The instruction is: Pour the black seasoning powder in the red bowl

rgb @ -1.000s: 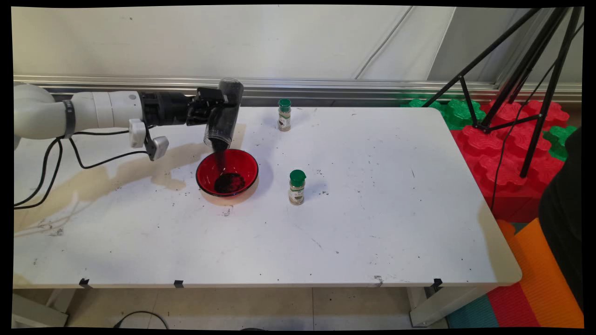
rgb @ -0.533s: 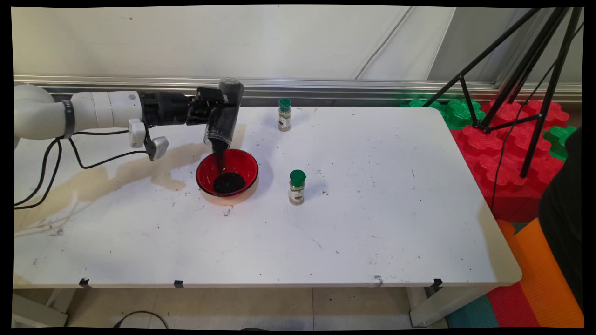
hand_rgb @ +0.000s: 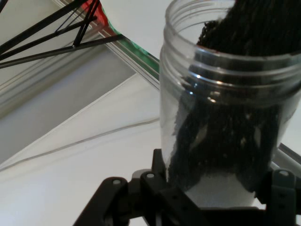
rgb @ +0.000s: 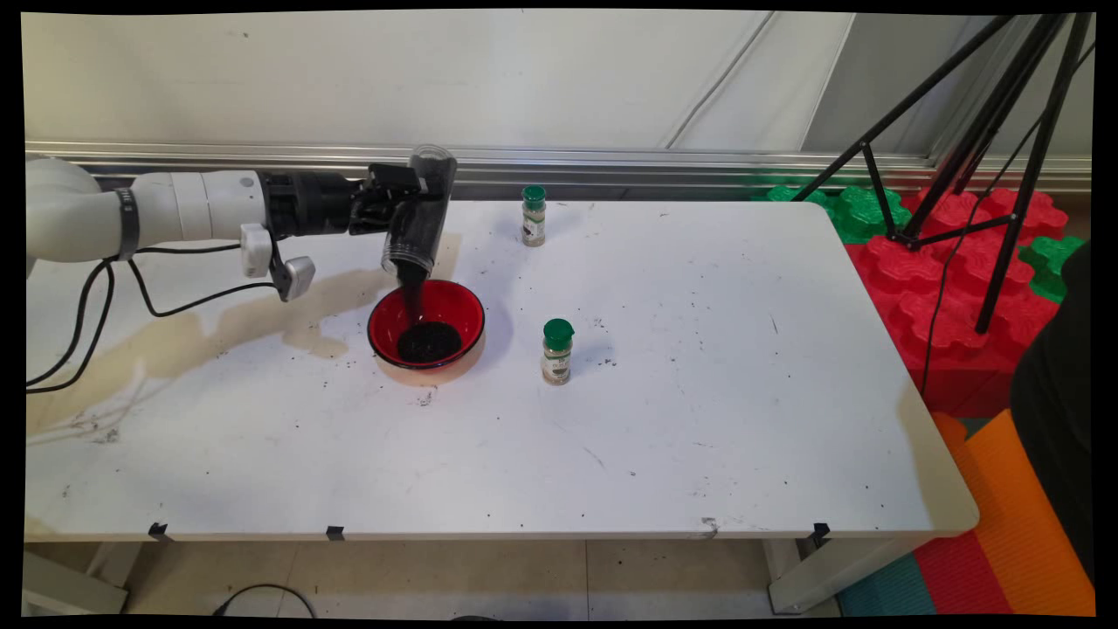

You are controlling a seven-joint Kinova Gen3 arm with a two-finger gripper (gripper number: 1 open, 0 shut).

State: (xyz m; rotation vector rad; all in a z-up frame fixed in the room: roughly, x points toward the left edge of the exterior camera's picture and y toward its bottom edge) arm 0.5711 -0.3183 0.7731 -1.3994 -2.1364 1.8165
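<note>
My gripper [rgb: 410, 205] is shut on a clear plastic jar [rgb: 422, 212], held upside down and slightly tilted above a red bowl [rgb: 426, 325]. A stream of dark grains [rgb: 411, 293] falls from the jar's mouth into the bowl, where a dark heap [rgb: 429, 342] lies. In the hand view the clear jar [hand_rgb: 225, 117] fills the right side, with dark grains [hand_rgb: 221, 136] sliding along its wall toward the open mouth, and the gripper's black linkage [hand_rgb: 188, 202] clasps its base.
Two small spice jars with green lids stand on the white table [rgb: 699, 393]: one [rgb: 556, 351] right of the bowl, one [rgb: 533, 215] near the far edge. The arm's brownish shadow falls left of the bowl. Black tripod legs [rgb: 978, 131] and red foam blocks [rgb: 952, 262] stand at the right.
The dark heap in the bowl has grown as grains kept pouring. The arm and jar have hardly moved.
</note>
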